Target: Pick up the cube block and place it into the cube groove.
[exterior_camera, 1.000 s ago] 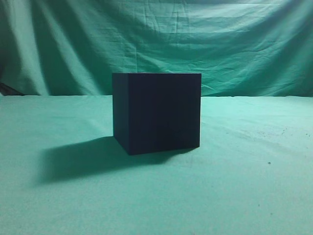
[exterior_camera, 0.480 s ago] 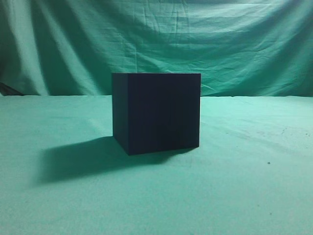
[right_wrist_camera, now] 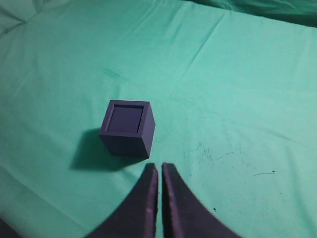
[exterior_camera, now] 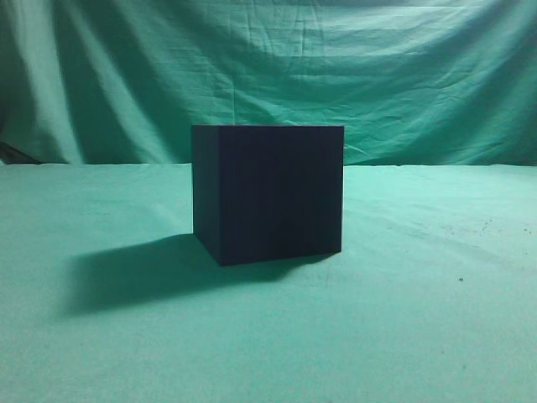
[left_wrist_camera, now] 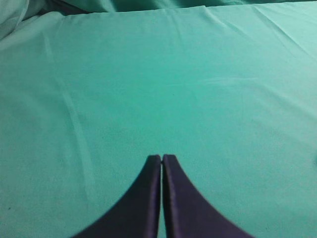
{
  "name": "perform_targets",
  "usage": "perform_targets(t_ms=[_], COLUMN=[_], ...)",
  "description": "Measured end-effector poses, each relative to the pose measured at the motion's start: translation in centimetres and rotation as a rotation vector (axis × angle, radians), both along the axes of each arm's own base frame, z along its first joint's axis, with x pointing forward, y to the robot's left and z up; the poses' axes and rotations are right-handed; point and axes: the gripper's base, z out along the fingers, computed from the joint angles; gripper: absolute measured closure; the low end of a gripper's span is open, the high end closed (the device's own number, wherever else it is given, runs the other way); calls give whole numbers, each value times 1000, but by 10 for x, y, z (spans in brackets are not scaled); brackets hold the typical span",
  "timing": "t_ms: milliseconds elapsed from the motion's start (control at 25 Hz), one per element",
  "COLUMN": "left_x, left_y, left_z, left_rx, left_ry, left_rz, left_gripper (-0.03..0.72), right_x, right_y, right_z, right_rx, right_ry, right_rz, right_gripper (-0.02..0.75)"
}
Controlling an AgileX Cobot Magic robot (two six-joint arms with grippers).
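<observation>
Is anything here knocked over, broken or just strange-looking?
Nothing stands out. The big matte near-black cube-shaped box sits upright on the green cloth, undamaged. Only faint dark scuffs mark the cloth beside it. The left end effector and right end effector are shut, empty.

A staged lab-like setup: a green cloth (exterior_camera: 436, 336) covers the table and drapes as backdrop (exterior_camera: 277, 67)

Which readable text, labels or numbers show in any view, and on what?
None.
The dark box has plain matte faces in the exterior and right wrist views.
The green cloth carries only dark specks and creases, no print.
The left gripper and right gripper fingers are unmarked.
</observation>
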Motion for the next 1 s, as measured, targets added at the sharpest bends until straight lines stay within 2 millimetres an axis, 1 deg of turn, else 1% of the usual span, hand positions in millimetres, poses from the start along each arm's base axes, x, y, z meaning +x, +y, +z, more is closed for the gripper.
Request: perform_targets(t_ms=[120, 200, 400, 480, 600, 760, 880, 1000], left_x=[0, 0, 0, 0, 0, 0, 0, 0], left_y=[0, 0, 0, 0, 0, 0, 0, 0], left_z=[0, 0, 0, 0, 0, 0, 0, 0], left_rx=[0, 0, 0, 0, 0, 0, 0, 0], left_ry=[0, 0, 0, 0, 0, 0, 0, 0], left_rz=[0, 0, 0, 0, 0, 0, 0, 0], left_gripper=[688, 688, 688, 688, 688, 688, 688, 688], right_x=[-10, -12, -10, -7, -2, 3, 1, -2], right_y=[-11, -14, -11, -8, -7, -10, -17, -23], right_z=[1, 1, -8, -12, -22, -51, -80, -115], right_rx=[6, -24, -148, -153, -104, -32, 6, 31], right_ry=[-26, -56, -124, -147, -226, -347, -410, -421], right_rz=[8, 31, 126, 136, 83, -33, -134, -250], right_gripper=[738, 738, 738, 738, 738, 738, 738, 738])
